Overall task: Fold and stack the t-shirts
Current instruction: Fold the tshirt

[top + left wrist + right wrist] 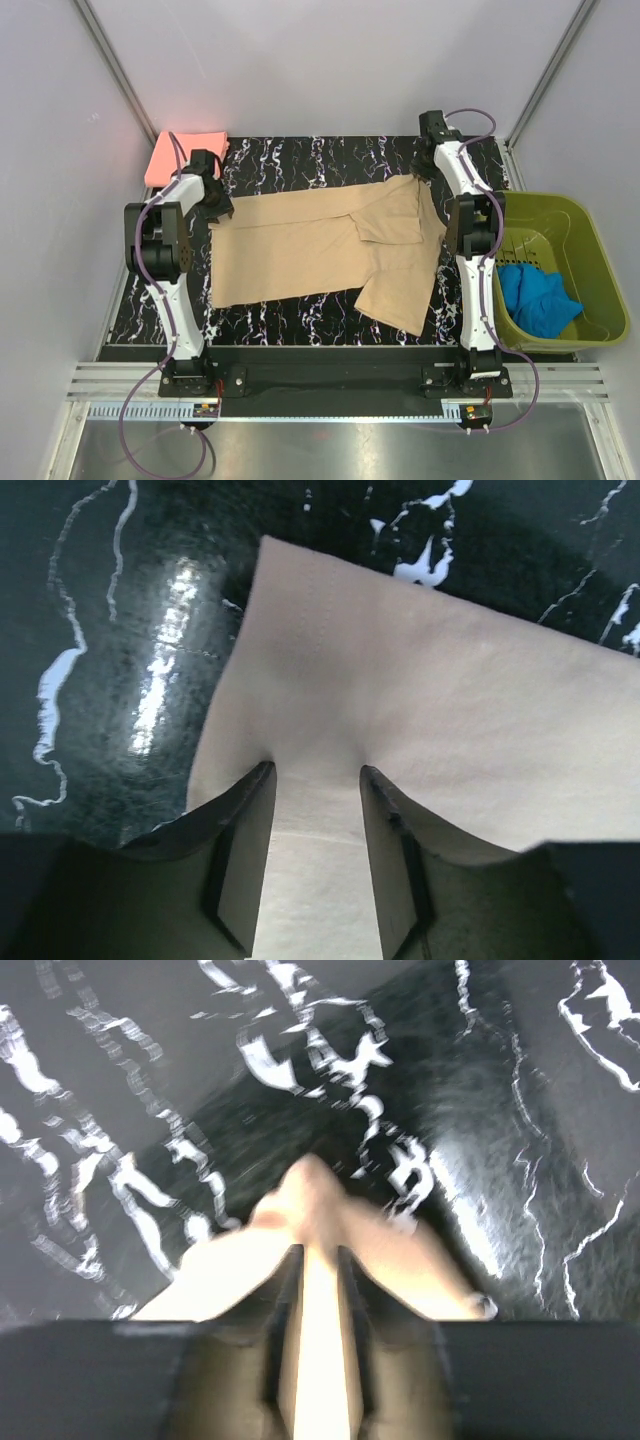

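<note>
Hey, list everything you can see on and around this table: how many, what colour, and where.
tan t-shirt: one, tan-beige, spread across the middle of the table, right part folded over
pink t-shirt: one, salmon-pink, folded, far left corner
basket: one, olive-green, beside the table's right edge
blue cloth: one bundle, blue, inside the basket
table: one, black with white marbling
left hand: one, black, on the tan t-shirt's far left corner, grip unclear
right hand: one, black, shut on the tan t-shirt's far right edge
</note>
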Action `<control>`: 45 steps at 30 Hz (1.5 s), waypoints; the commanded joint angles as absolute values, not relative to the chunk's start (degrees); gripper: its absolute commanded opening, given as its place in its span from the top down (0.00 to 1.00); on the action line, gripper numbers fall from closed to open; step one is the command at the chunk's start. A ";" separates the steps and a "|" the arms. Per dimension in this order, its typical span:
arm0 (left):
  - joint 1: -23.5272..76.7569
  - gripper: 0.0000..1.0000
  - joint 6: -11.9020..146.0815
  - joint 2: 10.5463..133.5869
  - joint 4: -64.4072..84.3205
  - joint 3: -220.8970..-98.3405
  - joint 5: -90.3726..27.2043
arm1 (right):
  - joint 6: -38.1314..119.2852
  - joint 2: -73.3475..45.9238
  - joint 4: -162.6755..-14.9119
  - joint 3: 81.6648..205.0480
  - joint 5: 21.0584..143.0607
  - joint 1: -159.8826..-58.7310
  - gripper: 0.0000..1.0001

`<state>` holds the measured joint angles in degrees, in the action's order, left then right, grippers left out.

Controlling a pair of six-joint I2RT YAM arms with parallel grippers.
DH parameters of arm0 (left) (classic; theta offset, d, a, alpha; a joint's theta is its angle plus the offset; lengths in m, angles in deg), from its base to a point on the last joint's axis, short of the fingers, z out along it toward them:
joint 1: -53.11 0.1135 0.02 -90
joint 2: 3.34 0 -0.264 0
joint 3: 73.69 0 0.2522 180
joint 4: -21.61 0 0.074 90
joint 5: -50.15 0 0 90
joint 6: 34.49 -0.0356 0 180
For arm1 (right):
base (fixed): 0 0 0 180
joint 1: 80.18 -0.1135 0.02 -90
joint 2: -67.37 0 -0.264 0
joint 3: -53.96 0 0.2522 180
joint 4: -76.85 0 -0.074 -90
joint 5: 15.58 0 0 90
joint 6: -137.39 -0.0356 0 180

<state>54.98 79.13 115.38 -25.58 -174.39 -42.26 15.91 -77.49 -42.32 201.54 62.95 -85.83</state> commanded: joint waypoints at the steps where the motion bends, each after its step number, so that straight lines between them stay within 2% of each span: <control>1: 55.23 0.52 78.62 110.67 -28.18 -176.75 -45.91 | 13.91 -76.25 -36.49 207.02 65.46 -86.95 0.72; 2: 54.96 0.49 78.89 109.44 -28.88 -176.66 -45.82 | 14.17 -75.81 -33.87 207.46 65.28 -86.95 0.58; 3: 54.18 0.44 78.89 108.29 -29.32 -176.66 -46.00 | 14.34 -75.20 -32.36 208.86 64.93 -86.95 0.51; 6: 52.07 0.40 78.80 104.25 -31.69 -176.31 -47.40 | 16.45 -73.97 -26.29 211.59 63.35 -86.95 0.38; 9: 51.45 0.39 80.29 99.95 -34.68 -174.56 -47.58 | 19.61 -70.46 -24.27 210.64 63.00 -87.38 0.33; 13: 51.53 0.41 82.57 92.04 -36.96 -168.15 -47.58 | 21.11 -63.34 -24.26 204.23 64.74 -89.57 0.32; 21: 55.31 0.52 88.55 75.95 -37.23 -148.39 -46.44 | 21.99 -43.04 -33.48 175.94 72.30 -101.35 0.32; 25: 55.84 0.52 93.46 71.64 -39.51 -142.22 -45.46 | 20.58 -35.65 -33.93 167.32 77.84 -103.47 0.33; 29: 59.43 0.51 97.78 70.14 -38.12 -135.98 -44.17 | 21.11 -27.40 -34.28 158.19 76.71 -103.65 0.33; 36: 63.40 0.58 99.80 73.56 -33.72 -128.94 -38.44 | 19.01 -17.89 -35.07 147.10 78.55 -103.73 0.33; 45: 63.49 0.52 99.98 69.70 -33.19 -123.93 -36.77 | 18.30 -13.67 -35.34 141.81 77.14 -103.65 0.32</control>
